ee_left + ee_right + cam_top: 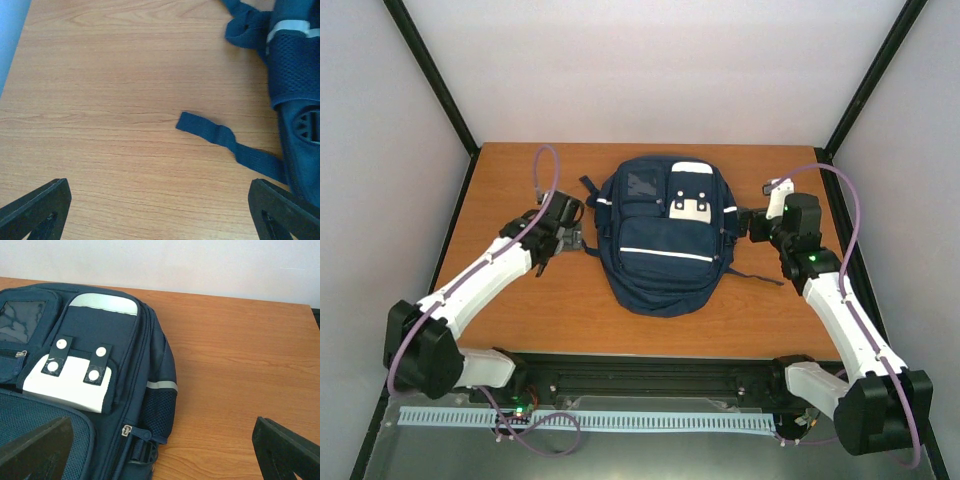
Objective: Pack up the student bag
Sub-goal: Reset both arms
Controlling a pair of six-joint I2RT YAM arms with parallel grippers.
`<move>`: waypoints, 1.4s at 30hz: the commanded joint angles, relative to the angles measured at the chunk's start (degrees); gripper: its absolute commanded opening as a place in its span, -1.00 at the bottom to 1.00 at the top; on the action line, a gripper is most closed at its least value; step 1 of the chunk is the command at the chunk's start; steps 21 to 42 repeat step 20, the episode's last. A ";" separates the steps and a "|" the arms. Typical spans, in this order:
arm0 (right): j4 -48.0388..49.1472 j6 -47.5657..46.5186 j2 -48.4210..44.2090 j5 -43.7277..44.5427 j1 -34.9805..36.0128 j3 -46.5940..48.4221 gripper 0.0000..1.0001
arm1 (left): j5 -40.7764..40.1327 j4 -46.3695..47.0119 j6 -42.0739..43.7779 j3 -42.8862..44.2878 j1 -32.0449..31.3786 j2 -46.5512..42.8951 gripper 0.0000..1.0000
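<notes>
The student bag [665,235] lies flat, front up, mid-table and nearer the far edge. It is navy fabric with white reflective stripes, a white patch under two studded tabs, zip pockets and mesh sides. Loose straps trail on the wooden table [520,310] at its left and right. The left gripper [568,240] and right gripper [748,224] flank it, fingers spread wide, holding nothing. Bare wood runs along the near edge.

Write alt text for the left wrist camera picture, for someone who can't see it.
A navy strap lies flat on a wooden table, running from the student bag at the right edge. The open left gripper hovers above, its dark fingertips in the bottom corners, touching nothing.
</notes>
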 commanded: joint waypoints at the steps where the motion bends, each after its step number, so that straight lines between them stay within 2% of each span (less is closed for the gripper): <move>1: 1.73 -0.35 0.31 -0.39 -0.44 0.83 1.00 | 2.17 5.66 4.83 -2.54 1.80 -8.42 1.00; 5: 1.71 -0.83 0.59 1.65 -0.42 2.21 1.00 | 6.56 11.82 6.95 -6.97 2.42 -21.01 1.00; 10: -0.54 -1.85 3.54 8.65 -0.41 6.90 1.00 | 10.32 17.66 9.05 -10.95 2.41 -27.32 0.99; 20: -0.85 -2.57 2.72 2.56 -0.41 4.94 1.00 | 10.56 16.92 8.63 -10.62 2.49 -27.07 1.00; 42: -0.85 -2.57 2.72 2.56 -0.41 4.94 1.00 | 10.56 16.92 8.63 -10.62 2.49 -27.07 1.00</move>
